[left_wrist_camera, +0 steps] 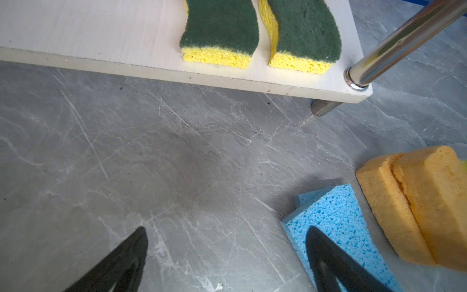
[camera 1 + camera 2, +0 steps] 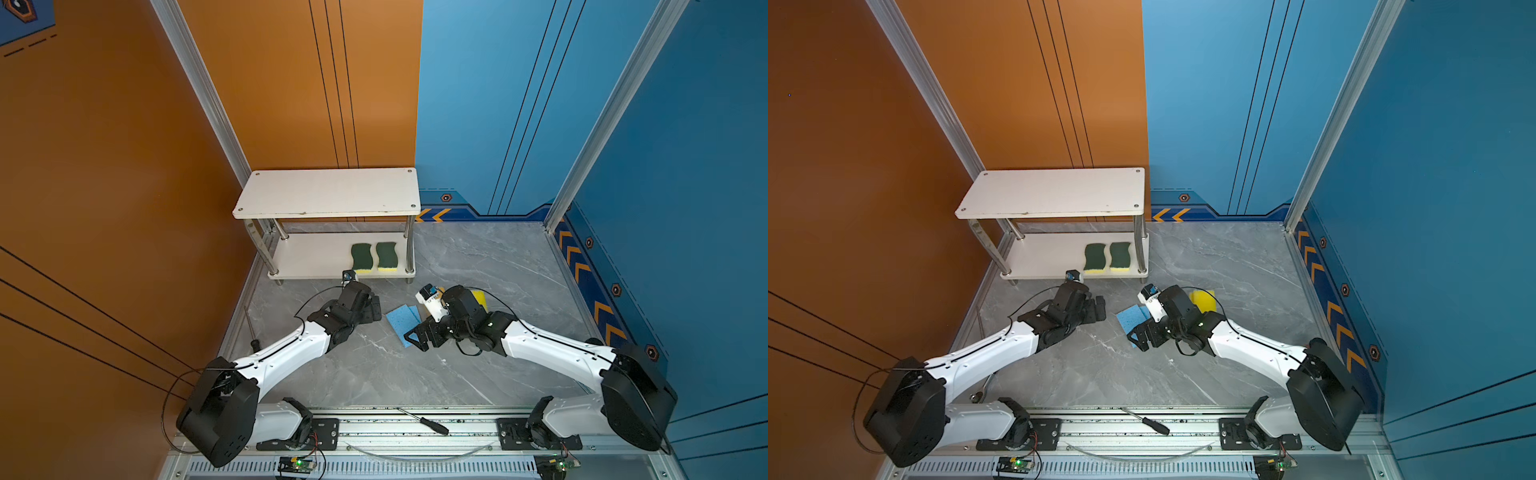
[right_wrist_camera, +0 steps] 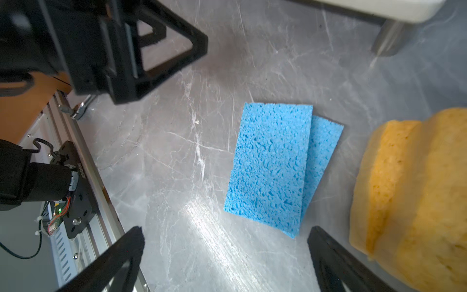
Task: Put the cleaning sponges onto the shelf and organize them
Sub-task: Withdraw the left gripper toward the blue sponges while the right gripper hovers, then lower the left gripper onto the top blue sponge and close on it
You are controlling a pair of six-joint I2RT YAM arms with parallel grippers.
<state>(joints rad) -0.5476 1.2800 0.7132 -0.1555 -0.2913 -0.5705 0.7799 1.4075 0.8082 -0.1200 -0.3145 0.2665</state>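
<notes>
- 2 green-topped scrub sponges (image 1: 219, 27) lie side by side, pads up, on the lower board of the shelf (image 2: 328, 193), close to a front chrome leg (image 1: 404, 43). They are probably packed to that end to leave room.
- 2 blue sponges (image 3: 270, 164) overlap on the tabletop (image 2: 374, 374) in front of the shelf, with 2 orange sponges (image 1: 414, 202) on edge just beside them.
- Left gripper (image 1: 227, 252): jaws spread wide, nothing held, near the blue pair.
- Right gripper (image 3: 227, 257): also wide and empty.

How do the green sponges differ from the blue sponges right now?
The green sponges lie on the lower board of the shelf; the blue sponges lie on the table. The green sponges sit side by side; the blue sponges overlap. The green sponges are wavy, the blue sponges plain rectangles. Both pairs lie flat.
</notes>
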